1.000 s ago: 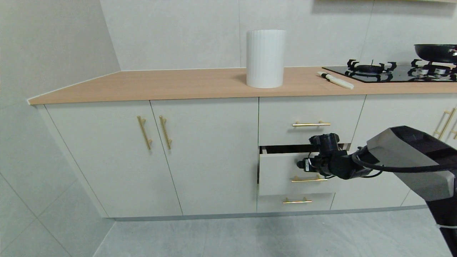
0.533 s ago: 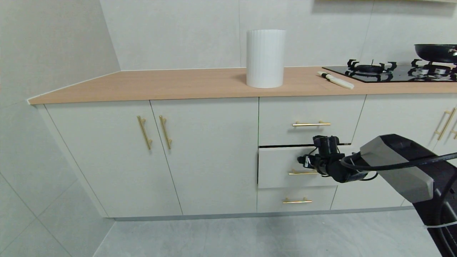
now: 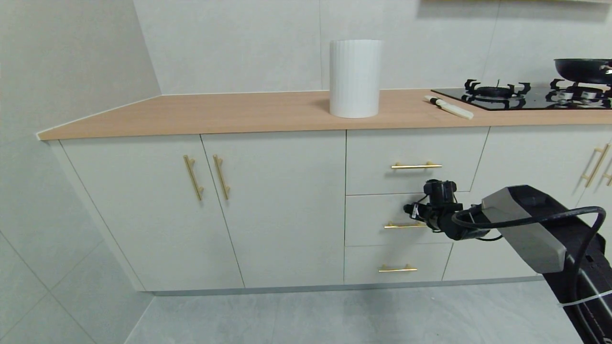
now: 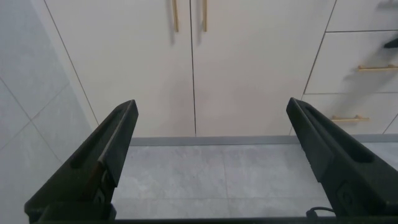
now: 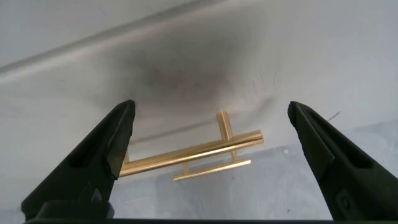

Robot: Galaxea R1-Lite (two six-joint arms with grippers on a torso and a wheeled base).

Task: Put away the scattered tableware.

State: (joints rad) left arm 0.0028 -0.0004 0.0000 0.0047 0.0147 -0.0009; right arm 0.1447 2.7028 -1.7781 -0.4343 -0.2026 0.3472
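A pale knife-like utensil (image 3: 449, 107) lies on the wooden counter (image 3: 215, 114), just left of the hob. The middle drawer (image 3: 373, 215) of the drawer stack sits flush with the cabinet front. My right gripper (image 3: 415, 210) is right at that drawer front, just above its brass handle (image 3: 404, 225). In the right wrist view the right gripper (image 5: 209, 115) is open, with the brass handle (image 5: 193, 153) close ahead between its fingers and nothing held. My left gripper (image 4: 211, 112) hangs open and empty over the floor, facing the double cabinet doors (image 4: 186, 62).
A tall white ribbed canister (image 3: 355, 79) stands on the counter above the drawers. A black gas hob (image 3: 521, 95) with a dark pan (image 3: 583, 69) is at the far right. Top drawer (image 3: 416, 160) and bottom drawer (image 3: 397, 270) are shut. Grey tiled floor (image 3: 334, 315) lies open below.
The middle drawer slid from partly open to fully shut as my right gripper moved forward against its front. The left arm and counter items stayed put.
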